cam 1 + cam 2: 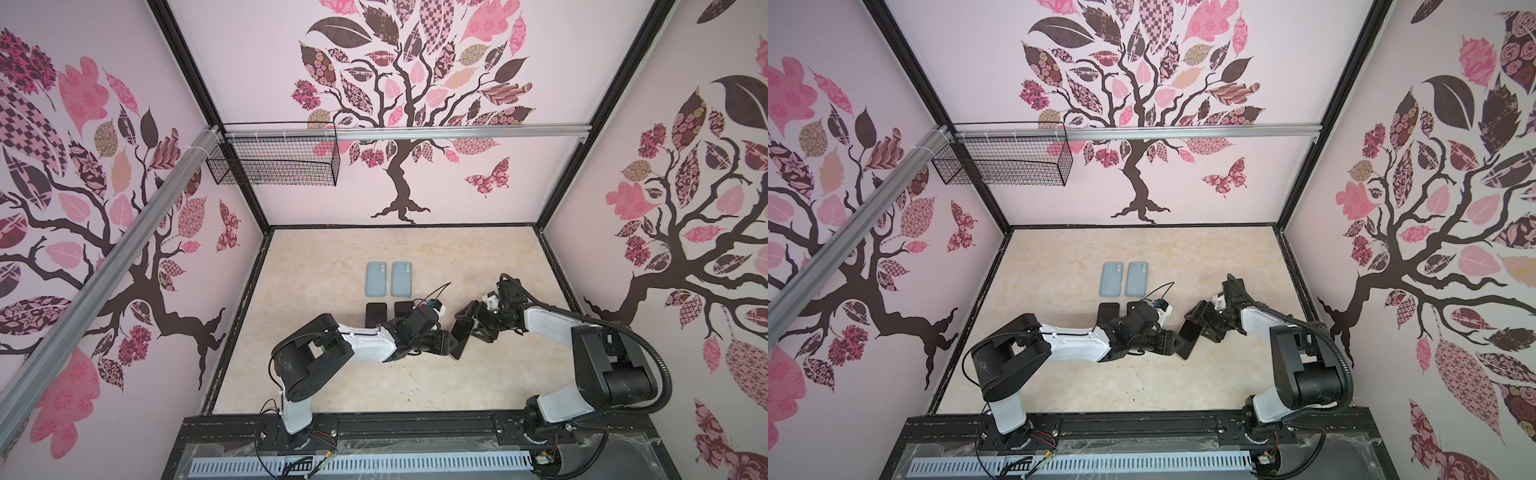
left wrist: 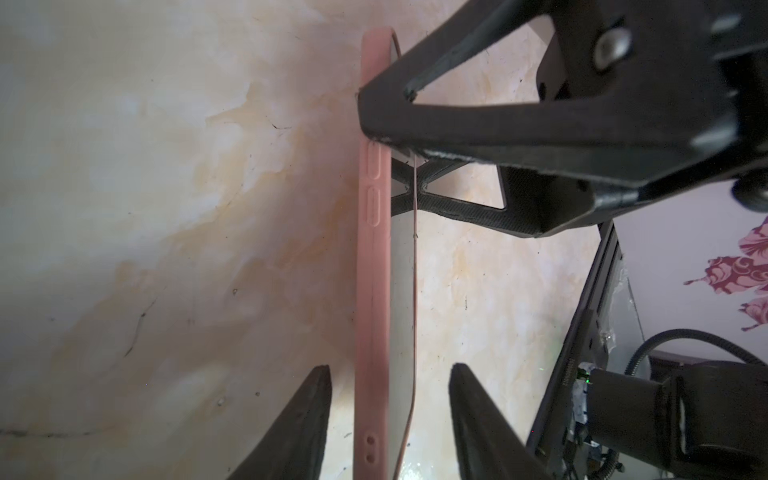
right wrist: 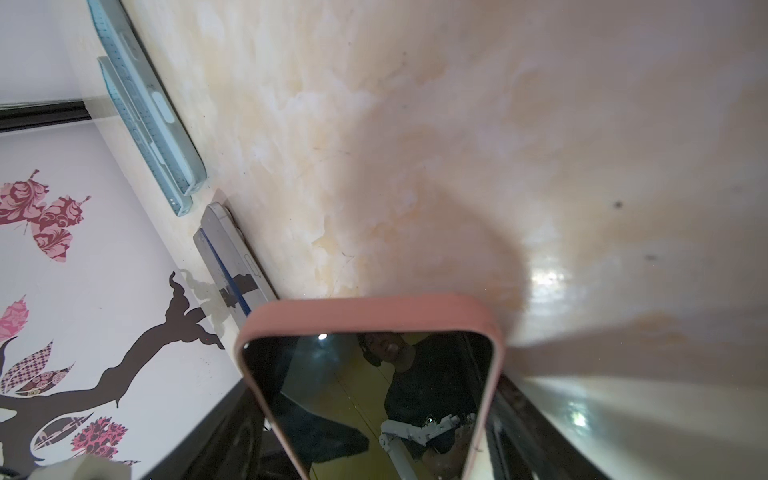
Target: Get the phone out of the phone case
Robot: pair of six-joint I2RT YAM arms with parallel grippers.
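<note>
Right fingers (image 2: 478,124) clamping pink phone case (image 2: 374,291), dark phone (image 3: 374,395) seated inside, left fingers (image 2: 299,428) parted astride

Readable text, labels, brands, numbers: none.
Phone case (image 3: 374,307), pink: no lettering legible on its rim or side.
Phone (image 3: 365,395), dark screen: reflections only.
Dark edge rail (image 2: 570,376), left wrist view: one line of pale print, too small to read.

The left arm (image 1: 365,338) covers the near ends of 2 dark phones (image 1: 376,312).
</note>
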